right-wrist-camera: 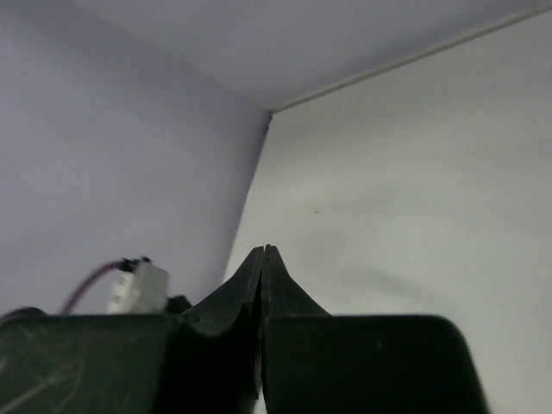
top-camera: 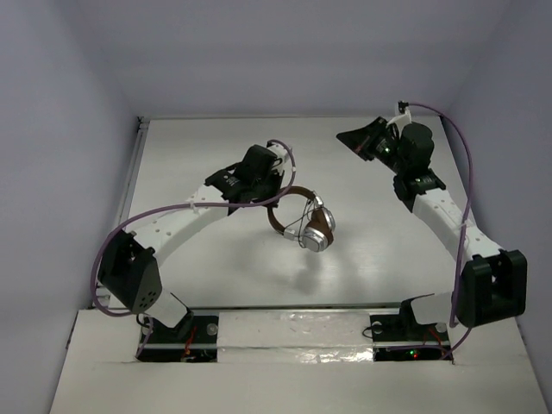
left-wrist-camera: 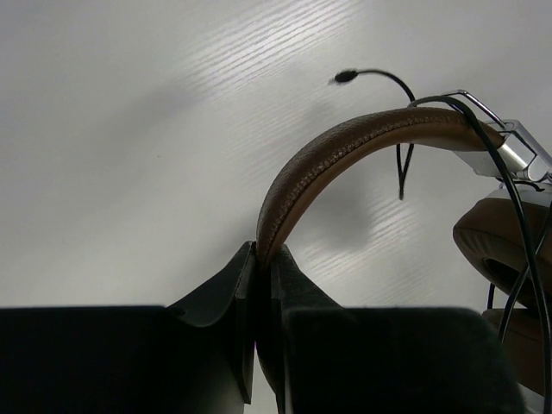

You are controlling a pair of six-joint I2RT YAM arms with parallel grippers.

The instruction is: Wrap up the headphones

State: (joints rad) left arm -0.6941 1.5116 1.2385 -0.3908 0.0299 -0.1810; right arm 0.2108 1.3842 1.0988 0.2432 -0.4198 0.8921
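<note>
Plainly, the headphones (left-wrist-camera: 345, 143) are brown-banded and silver-cupped, with a thin dark cord (left-wrist-camera: 399, 172).

**Left hand (left-wrist-camera: 263, 252) clamped, right hand (right-wrist-camera: 265, 252) shut on nothing**

The left arm (top-camera: 185, 222) reached forward and inward from its base, its elbel bent out to the left. Its hand pointed right, with both fingers pinched tight on the brown band of the headphones (top-camera: 317, 231). The right arm (top-camera: 440, 211) stretched toward the far right corner, its wrist turned leftward. That hand's fingers were pressed flat together, gripping nothing.
</note>
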